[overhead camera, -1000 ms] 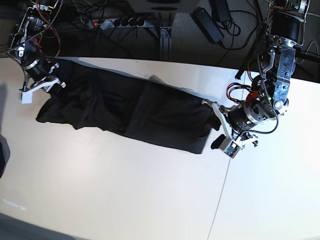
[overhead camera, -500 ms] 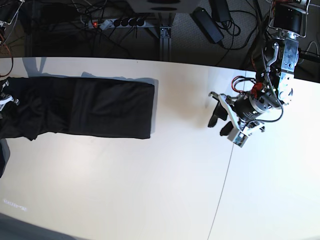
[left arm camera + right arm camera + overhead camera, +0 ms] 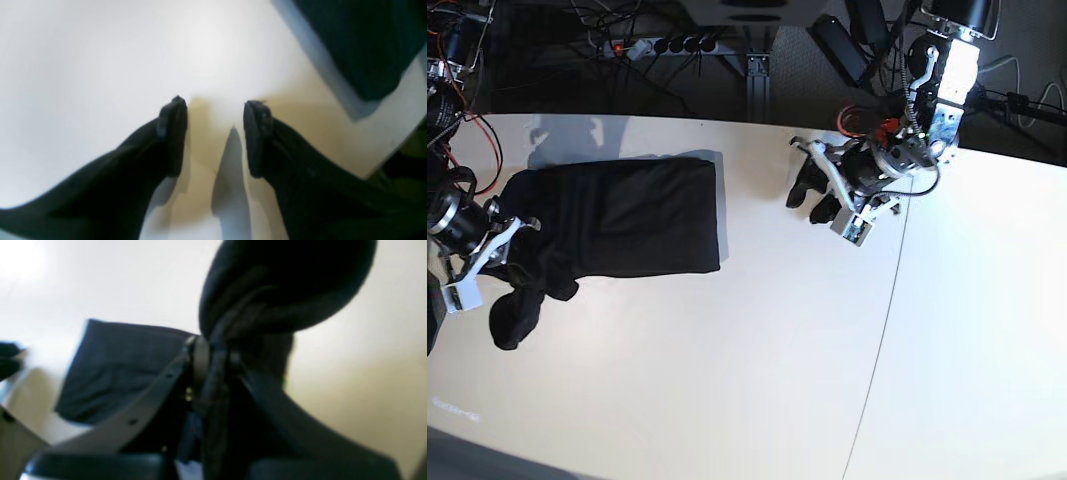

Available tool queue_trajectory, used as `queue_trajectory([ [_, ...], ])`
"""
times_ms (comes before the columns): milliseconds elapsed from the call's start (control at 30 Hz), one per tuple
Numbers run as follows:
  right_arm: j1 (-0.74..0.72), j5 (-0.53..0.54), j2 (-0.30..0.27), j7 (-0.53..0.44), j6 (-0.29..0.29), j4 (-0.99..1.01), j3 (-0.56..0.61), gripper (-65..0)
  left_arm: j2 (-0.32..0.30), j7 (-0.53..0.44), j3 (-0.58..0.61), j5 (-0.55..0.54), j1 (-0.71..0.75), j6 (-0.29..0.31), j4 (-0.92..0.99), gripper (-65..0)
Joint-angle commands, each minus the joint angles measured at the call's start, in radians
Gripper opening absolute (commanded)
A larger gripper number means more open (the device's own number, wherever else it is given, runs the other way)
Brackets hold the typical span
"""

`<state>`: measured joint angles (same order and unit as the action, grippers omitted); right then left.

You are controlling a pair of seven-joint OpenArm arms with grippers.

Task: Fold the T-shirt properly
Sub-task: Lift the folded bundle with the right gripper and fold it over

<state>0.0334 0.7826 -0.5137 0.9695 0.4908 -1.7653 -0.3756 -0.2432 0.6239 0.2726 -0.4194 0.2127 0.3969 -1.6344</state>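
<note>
**T-shirt gripped at one end only; other arm unloaded**

At the left of the base view, the right gripper (image 3: pixel 502 235) is seen closed on the T-shirt (image 3: pixel 617 230). In the right wrist view a gathered wad of dark cloth is pinched between the jaws, with a bunch bulging above them. The garment lies as a dark, roughly rectangular folded band on the left part of the table (image 3: pixel 727 380). A loose lobe of fabric is seen hanging below the gripped end, near the table's left edge.

Nearer the middle, a stretch of bare table separates the shirt's right edge from the left gripper (image 3: pixel 812 198). Its jaws are parted and nothing is held between them; in the left wrist view only table surface is seen there, with a corner of the shirt at the upper right of that frame.

Risks are judged as follows. Several layers appear to be bunched in one pinch, so a further pull could drag the folded band askew or undo the fold. The loose lobe could slip over the table edge. With one end unheld, the band could crease or swing.

Beyond the far edge, a power strip (image 3: pixel 652 44) and cables (image 3: pixel 867 40) are noted, well apart from the cloth. Nothing is seen lying between the left gripper and the shirt.
</note>
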Motion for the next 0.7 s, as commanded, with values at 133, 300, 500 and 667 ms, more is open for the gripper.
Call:
queue_trajectory([
  [133, -0.010, -0.013, 0.058, -0.020, 0.010, -0.053, 0.079, -65.0, 0.063, 0.031, 0.005, 0.020, 0.003, -0.004, 0.053, -33.6],
  [300, -0.005, -0.074, 0.158, -0.004, 0.011, -0.052, 0.185, -65.0, 0.077, 0.029, 0.009, 0.017, 0.003, -0.004, 0.077, -33.6],
  [500, -0.005, -0.151, 0.222, -0.003, 0.011, -0.052, 0.289, -65.0, 0.077, 0.026, 0.039, 0.017, 0.003, -0.004, 0.093, -33.6],
  [667, -0.005, -0.259, 0.251, -0.003, 0.010, -0.048, 0.371, -65.0, 0.077, 0.023, 0.042, 0.017, 0.001, -0.004, 0.093, -33.6],
])
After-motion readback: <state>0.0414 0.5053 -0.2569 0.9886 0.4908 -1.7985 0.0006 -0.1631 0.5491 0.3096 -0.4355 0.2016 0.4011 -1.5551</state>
